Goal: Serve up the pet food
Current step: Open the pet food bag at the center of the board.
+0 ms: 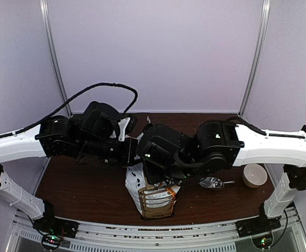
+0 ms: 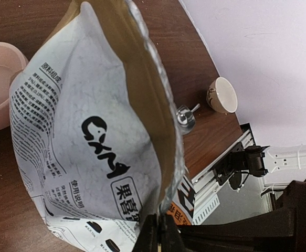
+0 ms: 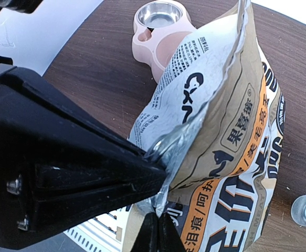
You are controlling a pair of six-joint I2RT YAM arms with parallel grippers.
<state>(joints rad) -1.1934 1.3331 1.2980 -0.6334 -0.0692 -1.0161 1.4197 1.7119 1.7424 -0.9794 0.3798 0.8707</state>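
progress: early | pet food bag (image 1: 155,197) is stood on the desk (image 1: 79,189), rim clenched by left claw (image 2: 159,223) and right claw (image 3: 155,223) | kibble is hidden inside | pink feeder (image 3: 147,50) is seen unfilled; serving is judged left

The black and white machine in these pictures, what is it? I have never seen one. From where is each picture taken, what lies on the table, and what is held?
It is a robot with a left arm and a right arm, bolted at the table's near edge. One picture looks down from above and behind them; the other two come from a camera on each wrist. On the brown table are a pet food bag, a pink feeder with a steel bowl, a metal scoop and a beige cup. The left fingers and the right fingers are both shut on the bag's open foil rim. The food itself is not visible.
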